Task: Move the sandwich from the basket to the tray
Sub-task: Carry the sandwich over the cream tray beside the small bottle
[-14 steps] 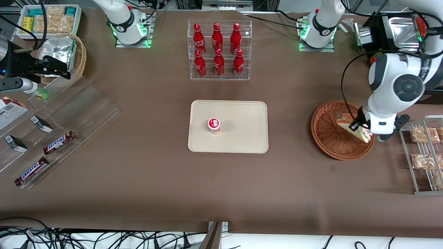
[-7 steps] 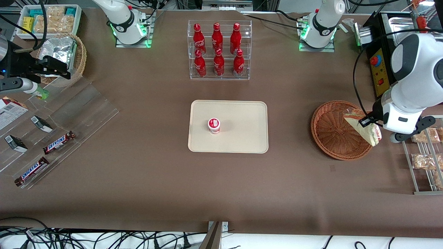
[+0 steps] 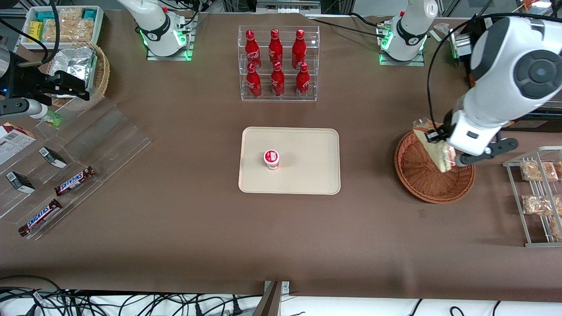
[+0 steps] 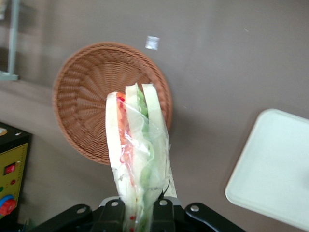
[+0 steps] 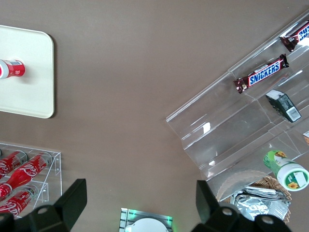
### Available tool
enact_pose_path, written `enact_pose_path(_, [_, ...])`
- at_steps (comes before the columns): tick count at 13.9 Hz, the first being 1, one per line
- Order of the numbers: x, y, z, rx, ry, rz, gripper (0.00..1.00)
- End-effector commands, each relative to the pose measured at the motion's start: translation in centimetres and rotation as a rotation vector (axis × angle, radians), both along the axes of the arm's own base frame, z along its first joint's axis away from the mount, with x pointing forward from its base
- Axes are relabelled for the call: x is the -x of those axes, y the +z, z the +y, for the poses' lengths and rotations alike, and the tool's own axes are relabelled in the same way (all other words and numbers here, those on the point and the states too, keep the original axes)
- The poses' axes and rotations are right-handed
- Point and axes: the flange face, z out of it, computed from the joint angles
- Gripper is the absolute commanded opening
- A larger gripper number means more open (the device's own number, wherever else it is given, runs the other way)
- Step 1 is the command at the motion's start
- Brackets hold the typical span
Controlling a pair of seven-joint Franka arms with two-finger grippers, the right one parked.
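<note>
- The sandwich [image 4: 137, 159] hangs in the air above the basket [image 3: 421, 180], clear of its weave, gripped at one end by the gripper [image 4: 137, 215] with its free end pointing out over the wicker.
- The jaws are clenched on the wrapped wedge, one finger on each bread face, so the squeeze runs across the layers rather than along them.
- Seen from the front, the sandwich [image 3: 434, 147] sits over the part of the basket farther from the camera; the basket itself looks to hold nothing else.
- Handling, as a judgement: the wedge is light and soft, and the bread will dent under a hard squeeze. The clear film looks slick, so the filling could shift or the pack could slide through the fingers if swung fast.
- The hold near one end leaves most of the length unsupported; it may droop or sway, so a grip closer to the middle of the flat faces would be steadier.
- The tray [image 3: 307, 175] lies well apart from the basket, toward the parked arm's end of the table.
- A small red-and-white cup [image 3: 271, 159] stands on the tray, leaving bare surface on the side nearer the basket for setting the sandwich down.
</note>
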Motion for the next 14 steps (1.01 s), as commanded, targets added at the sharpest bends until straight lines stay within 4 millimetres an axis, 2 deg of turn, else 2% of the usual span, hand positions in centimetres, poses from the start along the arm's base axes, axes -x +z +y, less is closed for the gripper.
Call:
enact_pose_path(1, [0.9,0.4,-4.7,0.048,-0.147,0.019,0.00])
enact_pose_path(4, [1.9,0.0,-10.5,0.096,-0.283,-0.005,0.00])
enact_pose_path(9, [3.0,-2.6,-18.2,0.188,-0.423,-0.048,0.00])
enact_pose_path(12, [3.4,-6.9,-21.4,0.217,-0.438,-0.015,0.00])
enact_pose_path(14, [3.0,-10.3,-22.4,0.207,-0.431,-0.002,0.01])
